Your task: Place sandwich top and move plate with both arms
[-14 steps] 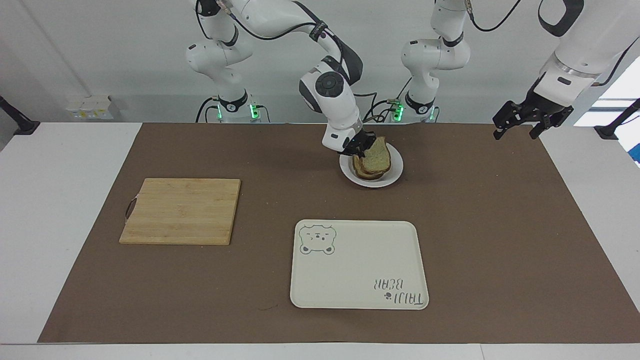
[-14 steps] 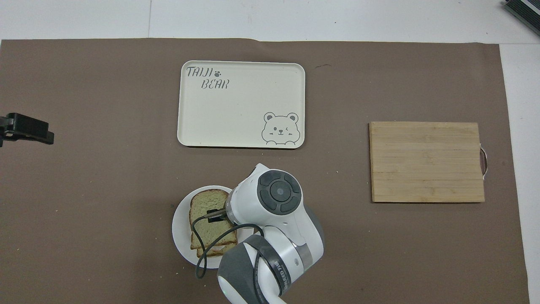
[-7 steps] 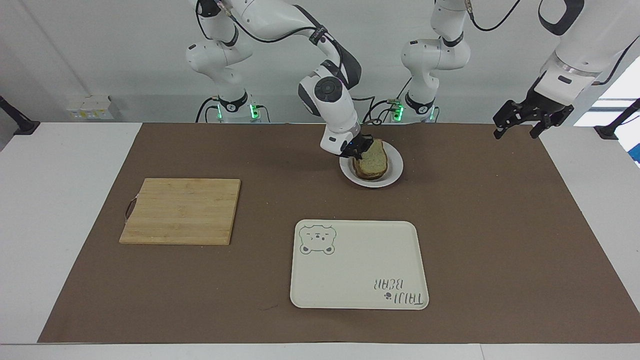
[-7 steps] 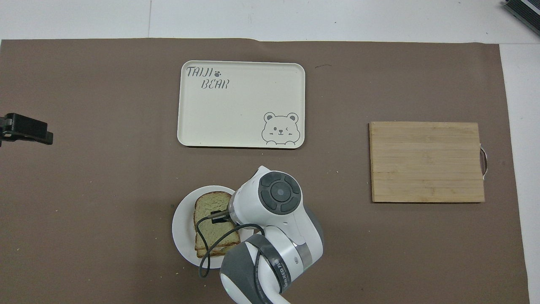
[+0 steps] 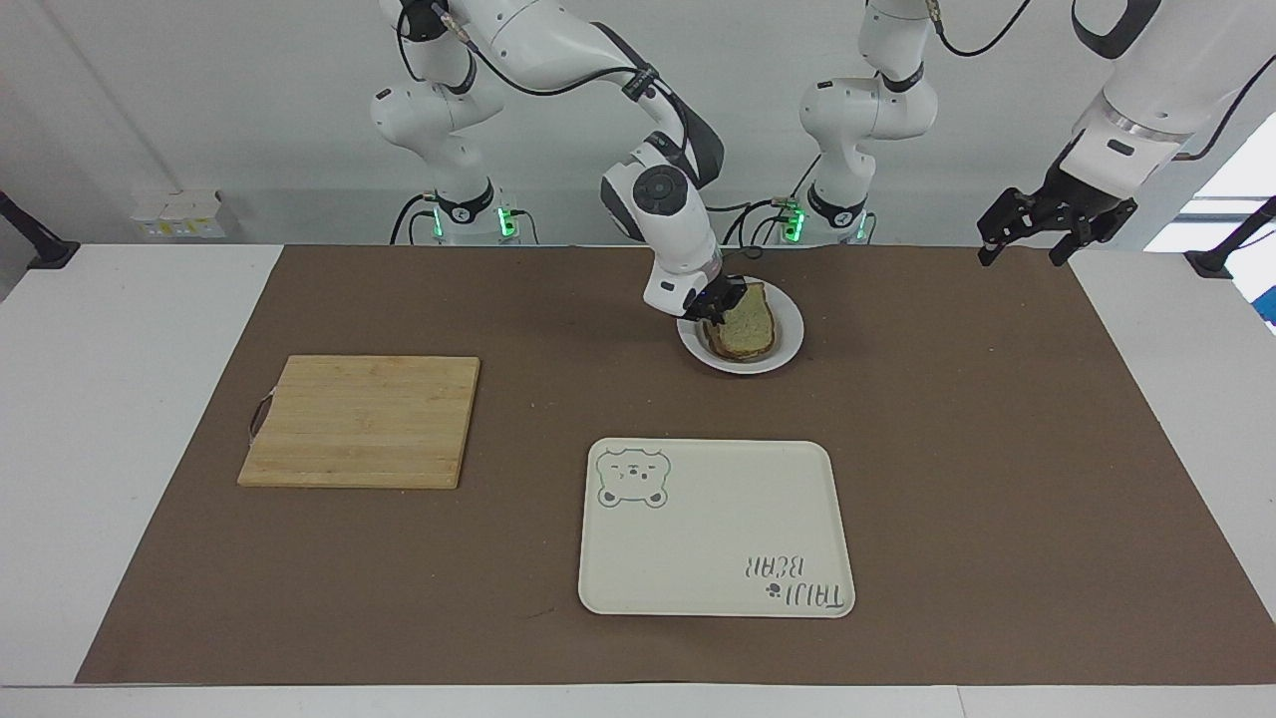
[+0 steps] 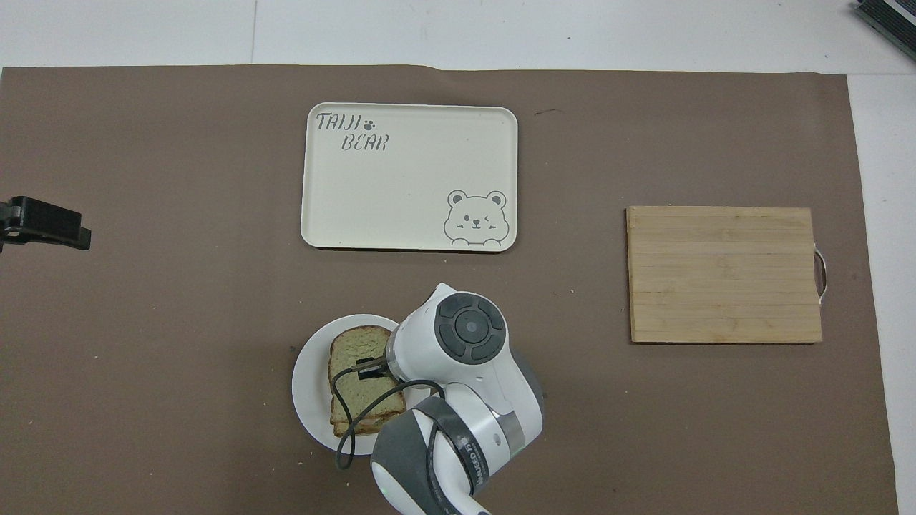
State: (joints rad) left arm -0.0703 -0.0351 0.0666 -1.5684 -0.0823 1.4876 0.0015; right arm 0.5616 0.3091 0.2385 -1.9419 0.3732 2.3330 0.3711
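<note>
Facing view, right gripper (image 5: 720,301): clamped on the sandwich top (image 5: 746,321), which has sunk from a clear tilt to nearly flat on the stack on the plate (image 5: 788,344).
Facing view, left gripper (image 5: 1031,224): waits raised over the left arm's end of the table, fingers spread, risen slightly.
Overhead view, sandwich top (image 6: 358,357): now squared over the slices beneath, on the plate (image 6: 309,383) nearer the robots than the bear tray (image 6: 408,179).
Overhead view, meaning: placement looks almost done; release comes next, then the two-arm plate move.
</note>
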